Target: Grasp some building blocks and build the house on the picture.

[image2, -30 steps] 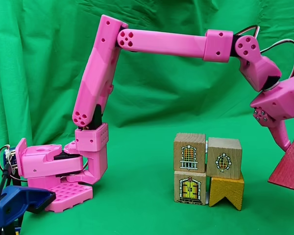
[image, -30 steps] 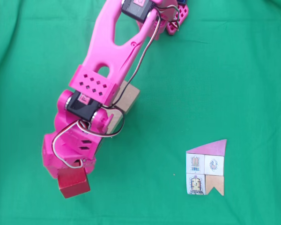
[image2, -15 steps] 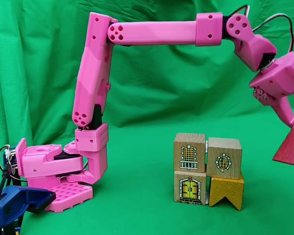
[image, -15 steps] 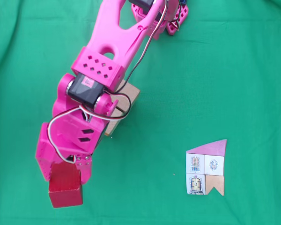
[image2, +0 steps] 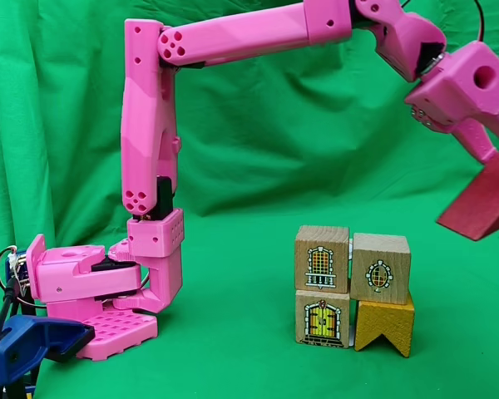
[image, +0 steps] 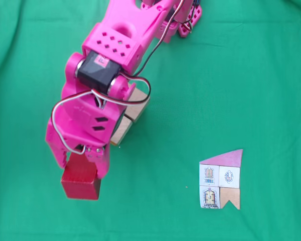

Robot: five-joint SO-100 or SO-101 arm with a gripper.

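Raised higher than before, gripper [image2: 488, 170] clamped on dark-red block [image2: 481, 202], to the right of stacked blocks [image2: 353, 288]

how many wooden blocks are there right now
5. Four are stacked two by two: the window block and round-window block on top, the door block and notched block below. The red block hangs in the pincer.

Above the stacked cubes [image2: 352, 262] it's all open air, nothing on top of them. The gripper [image2: 491, 170] hangs up high to their right with the dark-red block [image2: 481, 202]. In the top-down fixed view the picture [image: 220, 179] lies flat, well off right.
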